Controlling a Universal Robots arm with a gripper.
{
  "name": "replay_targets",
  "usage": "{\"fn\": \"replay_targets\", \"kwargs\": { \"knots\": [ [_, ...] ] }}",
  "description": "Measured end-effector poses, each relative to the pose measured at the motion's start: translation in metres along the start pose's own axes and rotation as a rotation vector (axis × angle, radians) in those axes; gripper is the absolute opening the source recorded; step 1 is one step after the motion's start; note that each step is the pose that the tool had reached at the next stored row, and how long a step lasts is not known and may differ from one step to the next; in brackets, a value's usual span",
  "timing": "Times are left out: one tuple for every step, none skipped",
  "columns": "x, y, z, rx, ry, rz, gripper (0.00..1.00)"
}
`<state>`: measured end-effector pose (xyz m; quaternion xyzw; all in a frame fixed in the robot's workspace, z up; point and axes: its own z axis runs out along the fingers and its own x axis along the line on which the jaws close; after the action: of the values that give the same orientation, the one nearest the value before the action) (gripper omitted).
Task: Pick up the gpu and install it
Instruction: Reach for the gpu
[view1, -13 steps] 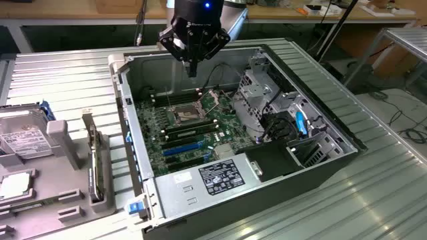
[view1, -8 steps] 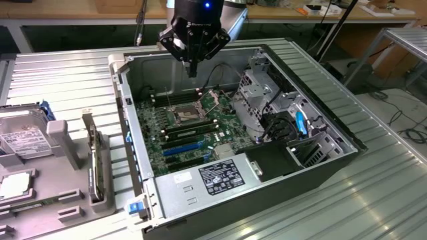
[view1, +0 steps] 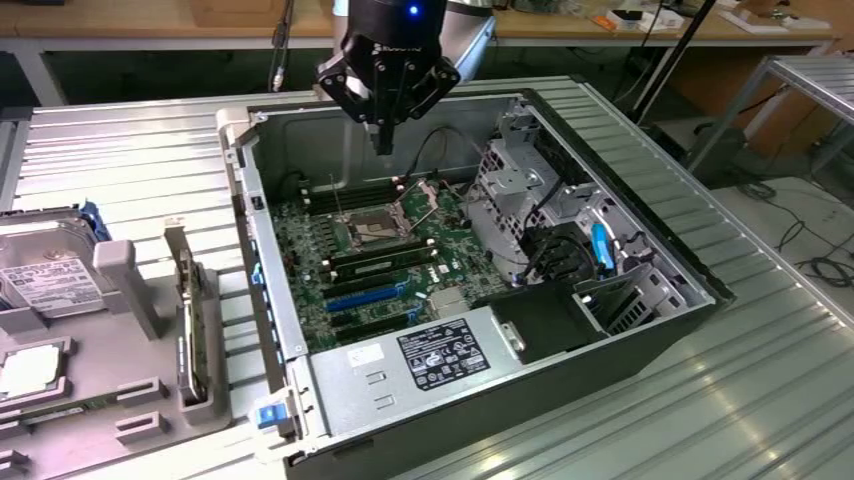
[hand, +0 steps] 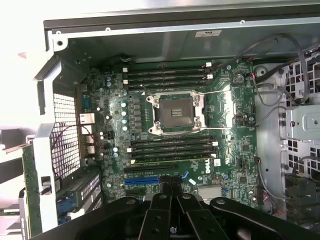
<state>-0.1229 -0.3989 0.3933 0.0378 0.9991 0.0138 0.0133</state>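
Wrist view, nearest item: gripper (hand: 170, 186), black links low in front. Its two fingers are pressed together with nothing between them. In the exterior view the gripper (view1: 384, 148) hangs closed and empty over the far end of the open case (view1: 300, 140), tips touching nothing.

Largest: ribbed metal table (view1: 747, 330). It is bare on the exterior view's right of the case and runs out of frame.

The case lies on its side with the upper face open. The free room is over the motherboard (view1: 314, 235). On the exterior view's right the drive cage (view1: 514, 180) and loose cables (view1: 461, 145) stand higher and crowd that side. The power supply (view1: 427, 365) takes the near end.

A grey parts holder (view1: 114, 285) sits on the table just beside the case, on the exterior view's left, partly cut off by the frame.

The gpu (view1: 190, 320) stands on edge in a slot of the parts holder, near the case wall and well apart from the gripper. Only its thin upper edge faces the camera, so the board face is hard to make out.

The hard drive (view1: 47, 275) lies further to the exterior view's left in the holder and is clipped by the frame edge.

The blue expansion slot (view1: 360, 297) is bare. In the wrist view, one end of the slot (hand: 142, 181) is hidden behind the fingers.

The CPU socket (hand: 175, 112) sits mid-board between the memory slots.
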Motion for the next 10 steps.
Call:
{"fn": "replay_targets", "kwargs": {
  "knots": [
    [0.000, 0.0000, 0.0000, -0.0001, -0.0001, 0.000, 0.11],
    [0.001, -0.0001, 0.0000, -0.0001, 0.0000, 0.000, 0.11],
    [0.002, -0.0002, 0.0000, -0.0001, 0.0000, 0.000, 0.11],
    [0.003, -0.0002, 0.0000, 0.0000, 0.0000, 0.000, 0.11],
    [0.004, -0.0003, 0.0000, 0.0000, 0.0000, 0.000, 0.11],
    [0.005, -0.0004, 0.0001, -0.0001, -0.0001, 0.000, 0.11],
    [0.008, -0.0006, 0.0000, 0.0000, 0.0000, 0.000, 0.11],
    [0.009, -0.0007, 0.0000, 0.0000, 0.0000, 0.000, 0.11],
    [0.011, -0.0008, 0.0001, -0.0001, 0.0000, 0.000, 0.11],
    [0.012, -0.0010, 0.0001, -0.0001, 0.0000, 0.000, 0.11]
  ]
}}
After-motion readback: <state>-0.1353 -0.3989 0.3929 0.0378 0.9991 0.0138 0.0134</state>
